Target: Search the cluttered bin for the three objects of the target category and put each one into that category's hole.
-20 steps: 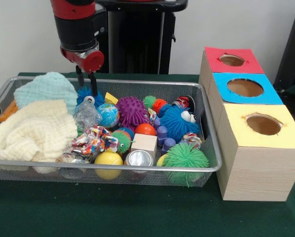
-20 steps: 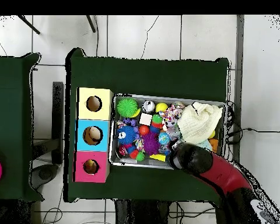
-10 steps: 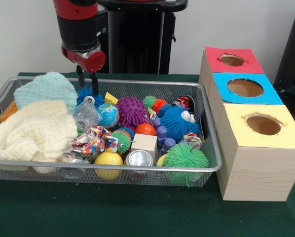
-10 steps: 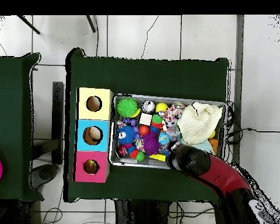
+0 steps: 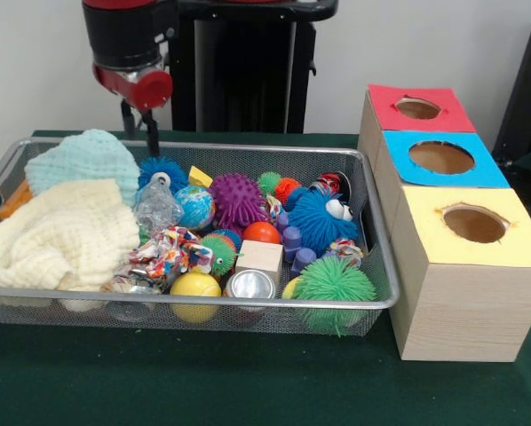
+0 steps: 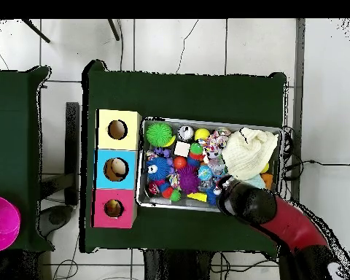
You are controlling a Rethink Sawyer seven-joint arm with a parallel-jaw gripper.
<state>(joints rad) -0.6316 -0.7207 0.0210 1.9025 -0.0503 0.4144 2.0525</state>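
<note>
A wire mesh bin (image 5: 379, 266) is seen on the green worktop (image 5: 248, 390), packed with toys and cloth. The claw (image 5: 138, 129) is held above the bin's back rim, over the teal knitted cloth (image 5: 83, 160) and just beside the blue spiky ball (image 5: 162, 169); two dark fingers (image 5: 149, 133) are seen hanging apart with nothing between them, so the claw reads as open and empty. In the overhead view the arm (image 6: 280, 222) is seen reaching to the bin's edge nearest the robot, and the claw itself is hidden beneath it.

A cream knitted cloth (image 5: 57, 235) is heaped in the bin's left part in the front view. Beside it are noted a globe ball (image 5: 195, 206), a purple spiky ball (image 5: 238, 200), a large blue fuzzy ball with eyes (image 5: 321, 217), an orange ball (image 5: 262, 232), a wooden block (image 5: 260, 258), a yellow ball (image 5: 195, 286), a metal can (image 5: 249, 285) and a green spiky ball (image 5: 335, 282) at the front rim.

Just beside the bin stands a wooden box (image 5: 452, 311) with three holes: the red-topped hole (image 5: 417, 108), the blue-topped hole (image 5: 441, 157) and the yellow-topped hole (image 5: 474, 224). Which category is the target cannot be told
</note>
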